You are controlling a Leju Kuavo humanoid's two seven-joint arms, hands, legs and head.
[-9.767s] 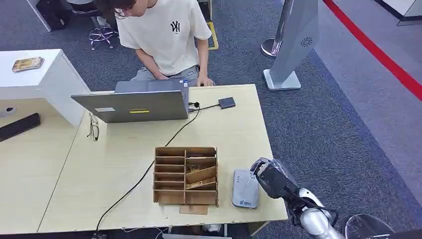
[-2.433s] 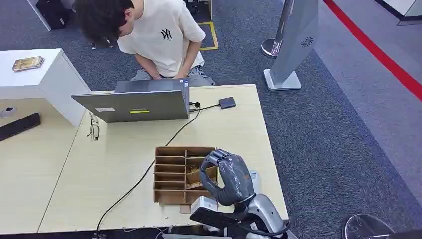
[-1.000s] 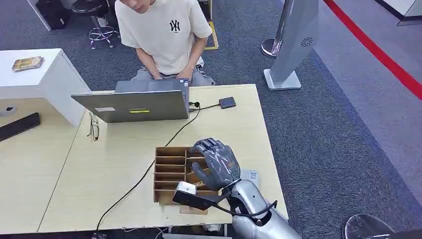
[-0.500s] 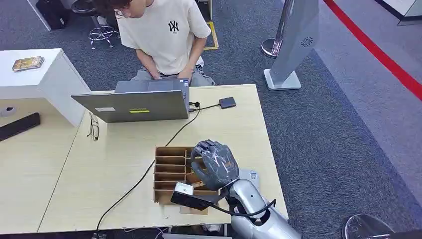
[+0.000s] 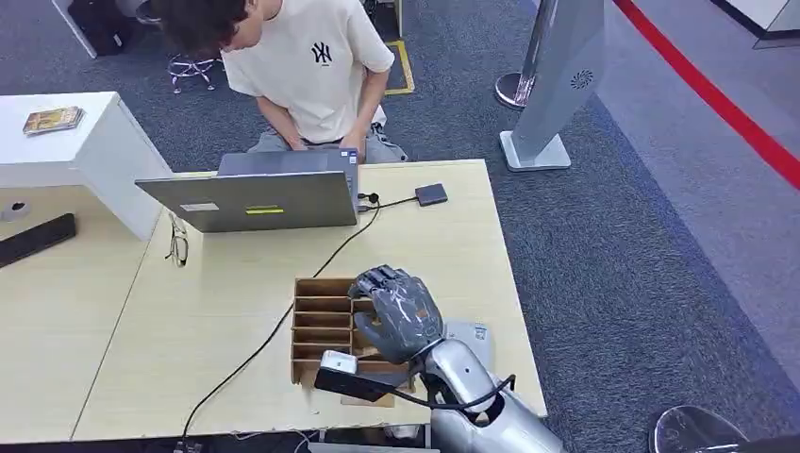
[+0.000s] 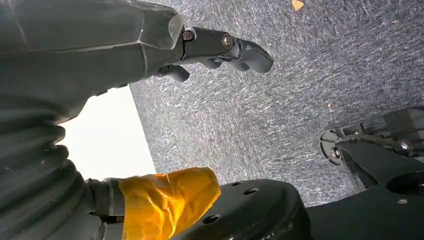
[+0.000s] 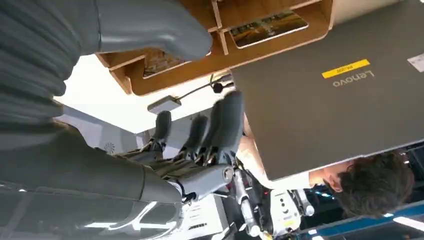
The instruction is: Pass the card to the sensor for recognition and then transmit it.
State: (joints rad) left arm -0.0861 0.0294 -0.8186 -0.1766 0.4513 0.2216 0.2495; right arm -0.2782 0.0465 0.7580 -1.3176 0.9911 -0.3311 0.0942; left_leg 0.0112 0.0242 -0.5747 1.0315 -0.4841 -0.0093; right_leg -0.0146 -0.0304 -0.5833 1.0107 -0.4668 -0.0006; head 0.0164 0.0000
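Fingers first: the right hand (image 5: 396, 313) hangs low in the middle of the head view, its fingers (image 7: 227, 120) apart and gently curved, and the right wrist view shows nothing between them and the thick thumb, so it holds nothing at this moment. It sits right over the right-hand column of the wooden card rack (image 5: 321, 332), and whether a fingertip is touching wood I cannot tell. Inside that rack, up at the top of the right wrist view, one card (image 7: 269, 22) lies flat in a compartment, with another slot beside it holding something printed that is too blurred to name. Just right of the rack, half hidden behind the silver forearm, lies the grey card reader (image 5: 470, 338) on the pale table (image 5: 236, 283). So the score, as I judge it: no card is picked, nothing is on the sensor, nothing is passed across; the reach is the step in hand, and the grasp, the scan and the handover are all left. The left hand (image 6: 220, 47), upper middle of its wrist view, hangs over grey carpet with fingers loosely bent and nothing in them. Further out, a person (image 5: 307, 66) sits behind the Lenovo laptop (image 5: 253, 198) at the table's far edge.
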